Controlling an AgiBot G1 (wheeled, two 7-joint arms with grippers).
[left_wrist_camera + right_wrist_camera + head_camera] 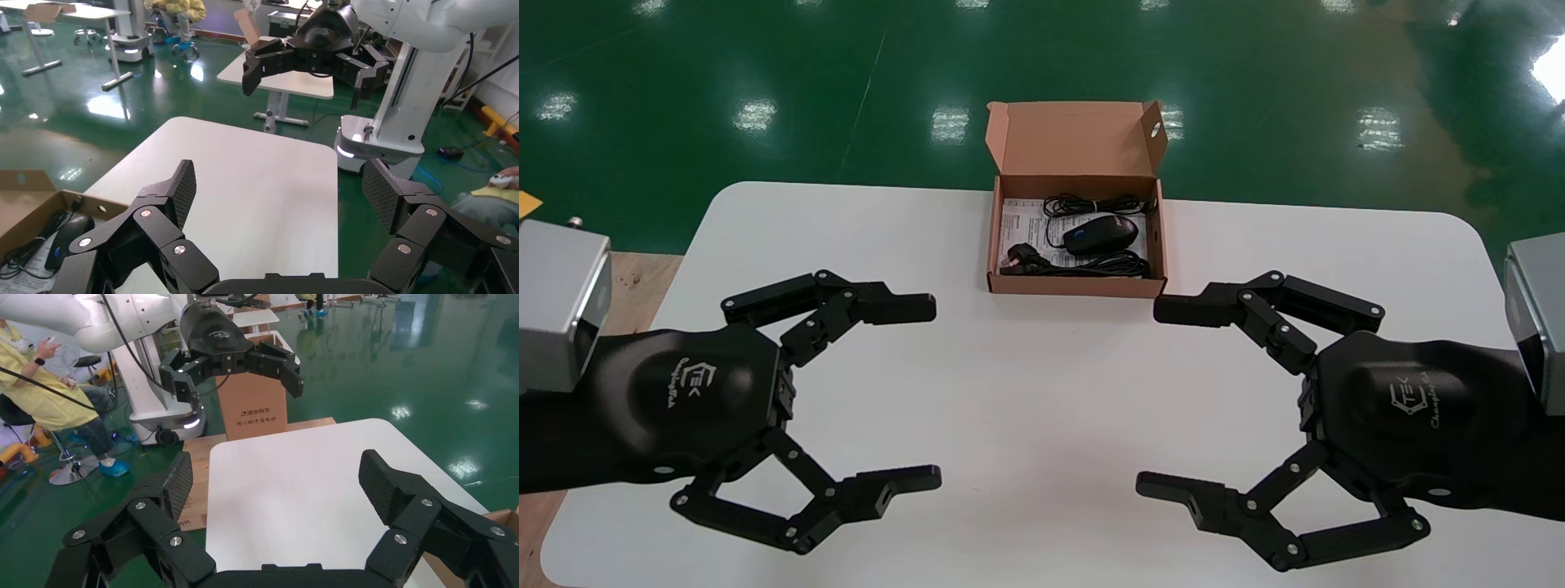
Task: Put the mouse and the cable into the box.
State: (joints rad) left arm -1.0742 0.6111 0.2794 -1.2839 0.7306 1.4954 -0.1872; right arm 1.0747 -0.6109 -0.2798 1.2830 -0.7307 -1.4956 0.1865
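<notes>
Mouse and coiled cable lie inside the open cardboard box at the white table's far side. Nearer, left gripper and right gripper hover well apart, both spread wide and empty. Packing looks finished; perhaps only closing the lid remains.

The right pincer hangs over the white table, its fingers spread wide. Over the table's left side the left pincer faces it, likewise agape, with a brown carton behind and green floor around
</notes>
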